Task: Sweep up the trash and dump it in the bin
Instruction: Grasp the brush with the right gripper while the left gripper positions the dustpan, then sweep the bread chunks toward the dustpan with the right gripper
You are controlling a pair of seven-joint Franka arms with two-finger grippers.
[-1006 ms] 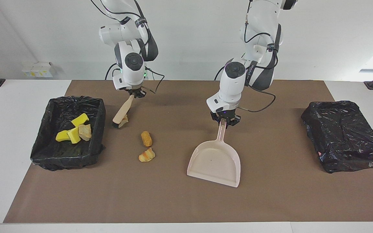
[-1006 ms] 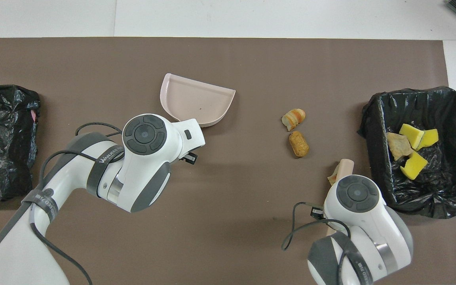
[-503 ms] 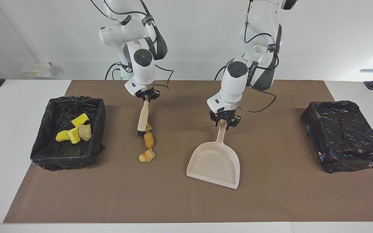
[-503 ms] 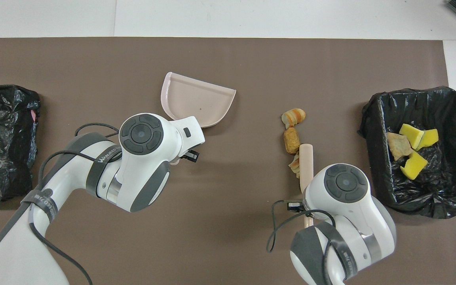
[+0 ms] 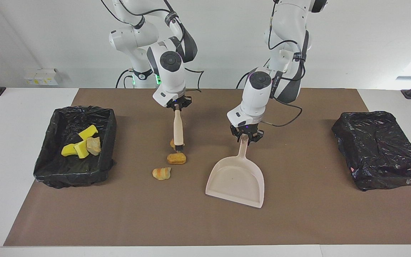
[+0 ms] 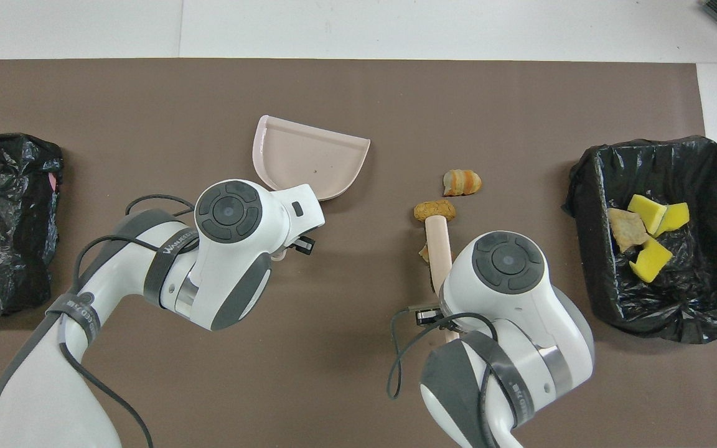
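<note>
My right gripper (image 5: 178, 106) is shut on the handle of the brush (image 5: 178, 130), whose head rests on the mat. Touching the head are two tan trash lumps (image 5: 176, 159), one of them (image 5: 172, 143) half hidden by it. A third lump (image 5: 161, 173) lies apart, farther from the robots. My left gripper (image 5: 245, 138) is shut on the handle of the beige dustpan (image 5: 236, 182), which lies flat beside the lumps, toward the left arm's end. The black-lined bin (image 5: 84, 107) at the right arm's end holds three yellow sponge pieces (image 5: 87, 132) and a tan lump (image 5: 93, 145).
A second box wrapped in black plastic (image 5: 380, 150) stands at the left arm's end of the table. The brown mat (image 5: 205, 225) covers the working area. In the overhead view both wrists cover their grippers; the dustpan (image 6: 309, 158) and brush handle (image 6: 438, 249) show.
My right arm has swept the brush from beside the bin toward the dustpan, pushing one lump into a second and turning that one sideways. The dustpan has barely moved.
</note>
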